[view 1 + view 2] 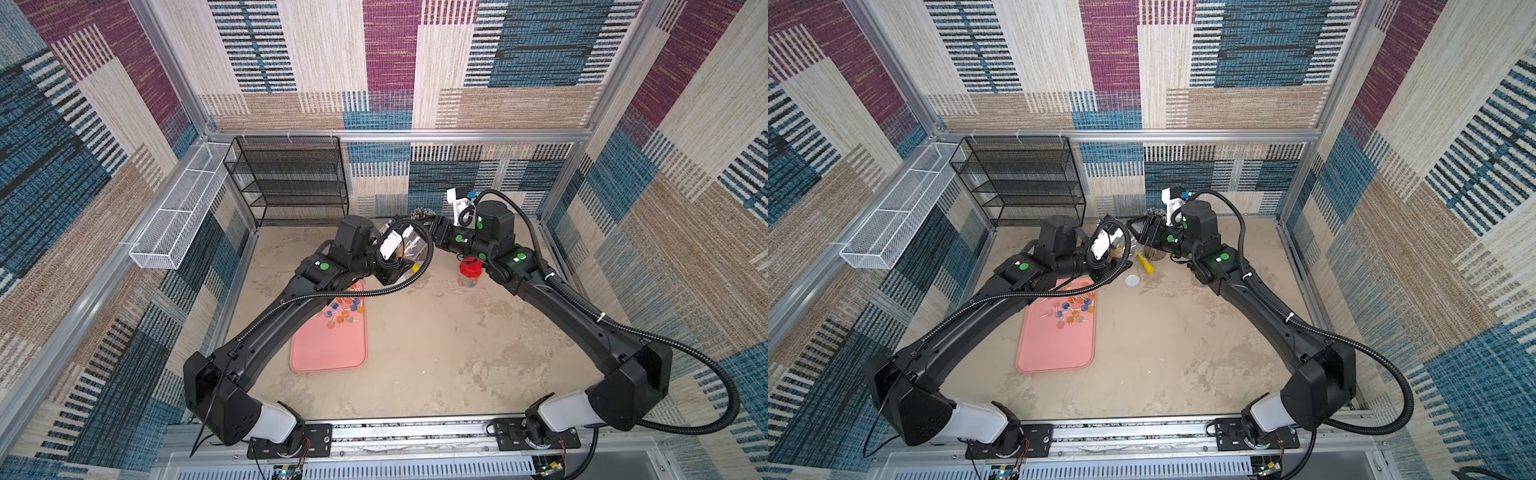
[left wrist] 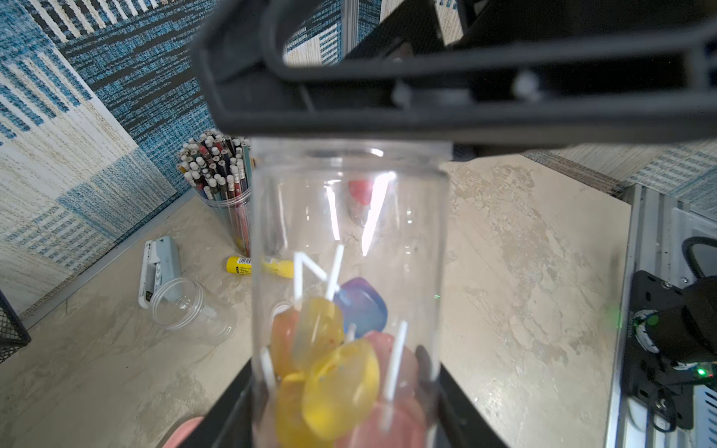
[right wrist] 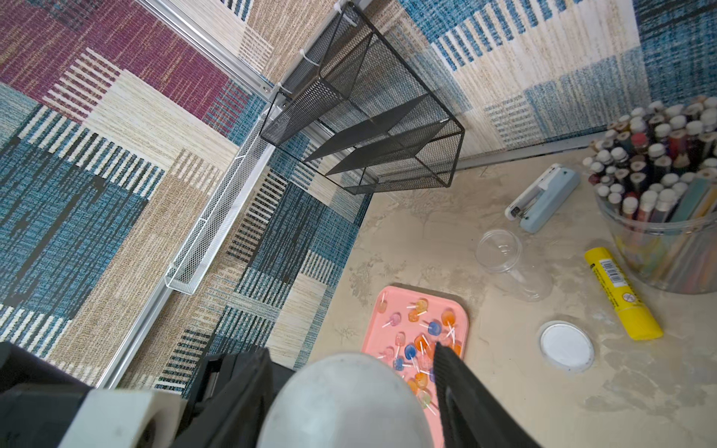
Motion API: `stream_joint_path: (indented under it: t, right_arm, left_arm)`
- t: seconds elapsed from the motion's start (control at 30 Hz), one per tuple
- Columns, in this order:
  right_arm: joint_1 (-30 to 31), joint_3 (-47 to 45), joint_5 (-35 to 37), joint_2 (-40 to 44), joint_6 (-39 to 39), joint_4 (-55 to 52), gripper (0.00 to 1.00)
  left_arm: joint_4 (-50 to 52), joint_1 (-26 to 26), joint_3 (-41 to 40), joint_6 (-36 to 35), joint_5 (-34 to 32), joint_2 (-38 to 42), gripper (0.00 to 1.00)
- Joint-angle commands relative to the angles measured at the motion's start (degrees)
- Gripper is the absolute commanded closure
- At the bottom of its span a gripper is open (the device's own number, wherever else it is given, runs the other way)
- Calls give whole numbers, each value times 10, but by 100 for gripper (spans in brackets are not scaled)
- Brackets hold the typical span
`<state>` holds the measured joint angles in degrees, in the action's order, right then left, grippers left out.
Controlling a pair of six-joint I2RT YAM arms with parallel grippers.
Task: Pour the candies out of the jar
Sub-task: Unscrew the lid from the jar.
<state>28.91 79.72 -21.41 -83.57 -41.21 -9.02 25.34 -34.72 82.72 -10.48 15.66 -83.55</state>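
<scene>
Two arms meet over the far half of the counter [image 1: 436, 353], just past the far end of a pink tray [image 1: 328, 353].

Left tool [image 2: 345, 419]: pressed onto the clear jar [image 2: 349, 232], one finger on each side of its body, holding it off the counter.

Right tool [image 3: 349, 357]: closing on the jar's whitish lid [image 3: 341, 403], with a black finger lying along each side of it. In the left wrist view this tool crosses the jar's far end.

Candies [image 2: 333, 364]: yellow, orange, blue and pink heads on white sticks, bunched inside the jar at the end nearest the left tool. The rest of the jar is bare.

Loose candies [image 3: 419, 341]: scattered on the far half of the tray; the near half is bare pink.

Near the back wall, on the counter:
- a tub of pencils [image 3: 667, 252], standing upright
- a yellow stick [image 3: 620, 294], lying just beside the tub
- a pale blue stapler [image 3: 543, 198]
- an empty clear jar [image 3: 504, 260], standing upright
- a loose white lid [image 3: 566, 345], lying flat

A red-capped jar [image 1: 470, 268] stands under the right arm. A black mesh shelf [image 1: 291, 178] stands in the back corner.
</scene>
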Motion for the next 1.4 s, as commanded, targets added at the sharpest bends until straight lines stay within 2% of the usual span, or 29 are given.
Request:
stream_joint_path:
  t: [0.0, 0.17, 0.3, 0.47, 0.6, 0.7, 0.9, 1.17, 1.27, 1.33, 1.37]
  right_arm:
    - [1, -4, 6, 0, -9, 26, 39]
    - [1, -3, 5, 5, 5, 28, 53]
    - [0, 2, -21, 12, 40, 38, 59]
    - [-10, 1, -116, 31, 86, 86, 63]
    - [-17, 0, -189, 48, 129, 98, 64]
    - [-21, -5, -233, 60, 150, 98, 64]
    - [-35, -22, -278, 84, 169, 90, 66]
    - [-44, -22, -285, 82, 167, 86, 65]
    - [-44, -16, -281, 76, 162, 86, 61]
    - [-44, -10, -273, 72, 157, 83, 50]
    - [-44, -4, -267, 69, 154, 80, 41]
  left_arm:
    - [-6, -2, 3, -16, -7, -1, 100]
    - [-5, -3, 3, -12, 0, -1, 100]
    - [-6, 6, 19, -11, 52, 2, 100]
    - [0, 32, 52, -7, 228, -2, 100]
    - [-13, 52, 70, 23, 366, -11, 100]
    - [-14, 58, 82, 38, 424, -19, 100]
    - [7, 59, 91, 32, 458, -23, 100]
    - [16, 59, 89, 27, 441, -23, 100]
    - [21, 59, 89, 26, 433, -23, 100]
    - [22, 59, 88, 25, 427, -22, 100]
    - [23, 59, 87, 25, 421, -21, 100]
